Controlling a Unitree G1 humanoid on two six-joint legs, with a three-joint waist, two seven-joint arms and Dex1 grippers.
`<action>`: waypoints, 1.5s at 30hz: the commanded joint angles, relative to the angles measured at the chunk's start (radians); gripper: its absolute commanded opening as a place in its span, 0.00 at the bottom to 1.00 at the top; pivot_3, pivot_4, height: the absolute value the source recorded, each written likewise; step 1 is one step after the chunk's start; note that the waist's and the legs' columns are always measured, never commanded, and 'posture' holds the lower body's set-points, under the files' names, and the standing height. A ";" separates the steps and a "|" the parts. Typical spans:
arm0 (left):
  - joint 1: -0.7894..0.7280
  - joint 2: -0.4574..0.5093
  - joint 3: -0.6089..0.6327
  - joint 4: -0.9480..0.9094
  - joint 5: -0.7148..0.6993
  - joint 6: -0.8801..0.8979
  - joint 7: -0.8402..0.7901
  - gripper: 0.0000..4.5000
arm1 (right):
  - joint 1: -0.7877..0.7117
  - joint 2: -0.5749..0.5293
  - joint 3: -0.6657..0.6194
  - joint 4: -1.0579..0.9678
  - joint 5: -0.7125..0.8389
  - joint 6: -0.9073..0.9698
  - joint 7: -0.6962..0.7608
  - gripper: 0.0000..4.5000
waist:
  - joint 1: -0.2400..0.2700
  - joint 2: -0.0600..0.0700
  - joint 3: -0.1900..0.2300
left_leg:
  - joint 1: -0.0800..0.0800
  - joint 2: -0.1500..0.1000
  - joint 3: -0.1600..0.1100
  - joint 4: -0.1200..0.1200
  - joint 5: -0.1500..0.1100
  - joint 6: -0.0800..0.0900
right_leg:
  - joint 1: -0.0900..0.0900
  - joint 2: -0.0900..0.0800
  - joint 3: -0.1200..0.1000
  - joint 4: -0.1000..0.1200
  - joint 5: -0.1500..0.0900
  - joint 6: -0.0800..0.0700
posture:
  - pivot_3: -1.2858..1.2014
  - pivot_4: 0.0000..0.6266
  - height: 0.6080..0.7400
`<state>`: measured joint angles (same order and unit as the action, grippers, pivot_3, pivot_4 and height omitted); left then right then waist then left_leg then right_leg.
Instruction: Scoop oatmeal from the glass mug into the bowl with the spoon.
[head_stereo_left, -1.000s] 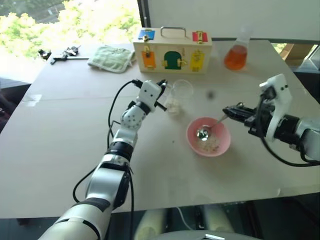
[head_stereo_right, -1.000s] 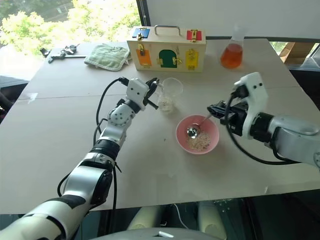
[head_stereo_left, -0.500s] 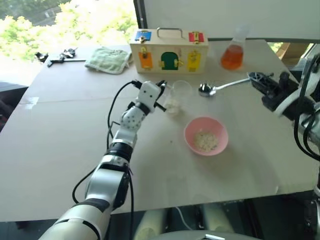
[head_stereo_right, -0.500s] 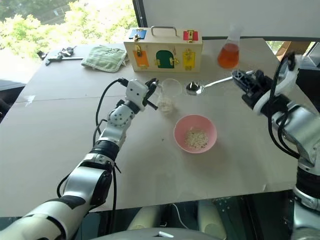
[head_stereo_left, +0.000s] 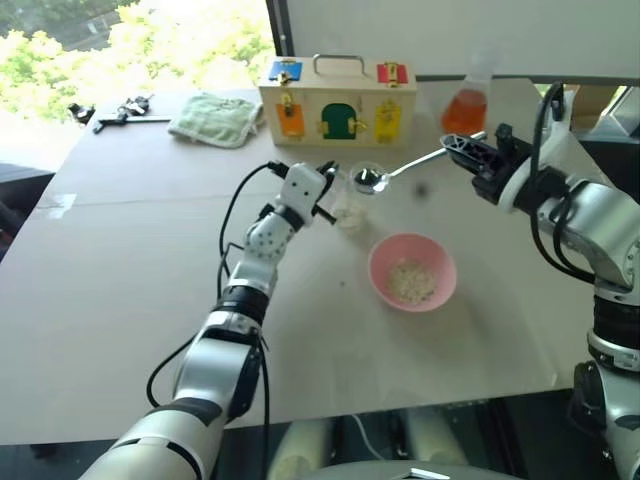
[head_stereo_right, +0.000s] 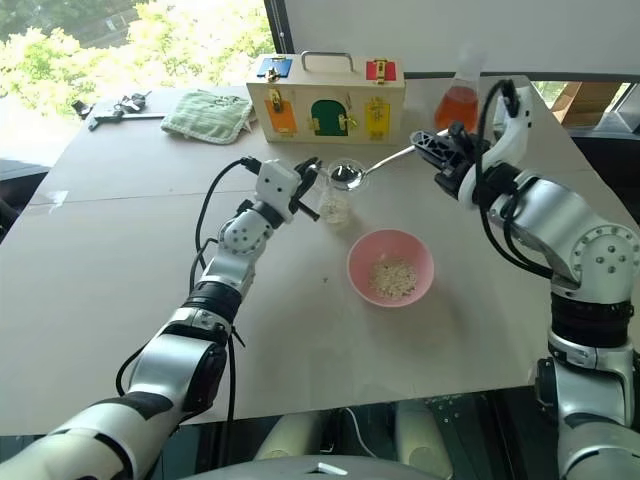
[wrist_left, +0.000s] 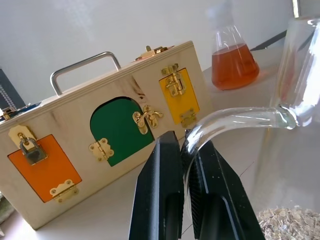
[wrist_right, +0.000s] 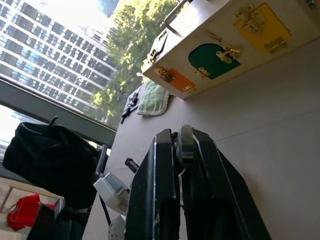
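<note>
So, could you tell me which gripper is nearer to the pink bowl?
Left, slightly. The left gripper is shut on the glass mug handle, just beyond the bowl; the right gripper holds the spoon farther back.

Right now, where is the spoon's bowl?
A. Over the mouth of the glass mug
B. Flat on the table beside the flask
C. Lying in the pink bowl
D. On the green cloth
A: the right hand holds the spoon with its bowl over the glass mug.
</note>
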<state>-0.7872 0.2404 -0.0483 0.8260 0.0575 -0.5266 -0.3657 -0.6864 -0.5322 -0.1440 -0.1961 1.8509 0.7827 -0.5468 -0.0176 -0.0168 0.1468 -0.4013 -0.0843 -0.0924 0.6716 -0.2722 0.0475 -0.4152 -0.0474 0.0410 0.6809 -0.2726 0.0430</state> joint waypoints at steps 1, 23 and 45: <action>-0.001 -0.012 0.003 -0.083 -0.011 0.001 0.004 0.00 | -0.035 -0.005 0.022 0.024 -0.125 0.012 0.067 0.08 | 0.002 0.000 0.000 | 0.000 0.000 0.000 0.000 0.000 0.000 | 0.000 0.000 0.000 0.000 0.000 0.000 | 0.52 0.24 1.00; 0.071 -0.043 0.014 -0.199 -0.103 0.102 -0.077 0.00 | -0.052 0.020 -0.034 0.066 -0.184 0.032 0.125 1.00 | 0.001 0.000 0.000 | -0.001 0.000 0.000 0.000 0.000 0.000 | -0.001 0.000 0.000 0.000 0.000 0.000 | 0.52 0.24 1.00; 0.116 -0.072 0.130 -0.235 -0.208 0.244 -0.042 0.00 | -0.093 0.025 -0.082 -0.007 -0.271 0.043 0.348 1.00 | 0.003 0.000 0.000 | -0.001 0.000 -0.001 0.000 0.000 0.000 | -0.001 0.000 -0.001 -0.001 0.000 0.000 | 0.52 0.24 1.00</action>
<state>-0.6657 0.1679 0.0538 0.6207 -0.1322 -0.2667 -0.4320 -0.7759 -0.4948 -0.1787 -0.1926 1.5805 0.8452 -0.2057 -0.0144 -0.0167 0.1469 -0.4025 -0.0845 -0.0930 0.6716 -0.2722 0.0475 -0.4166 -0.0476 0.0405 0.6803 -0.2726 0.0430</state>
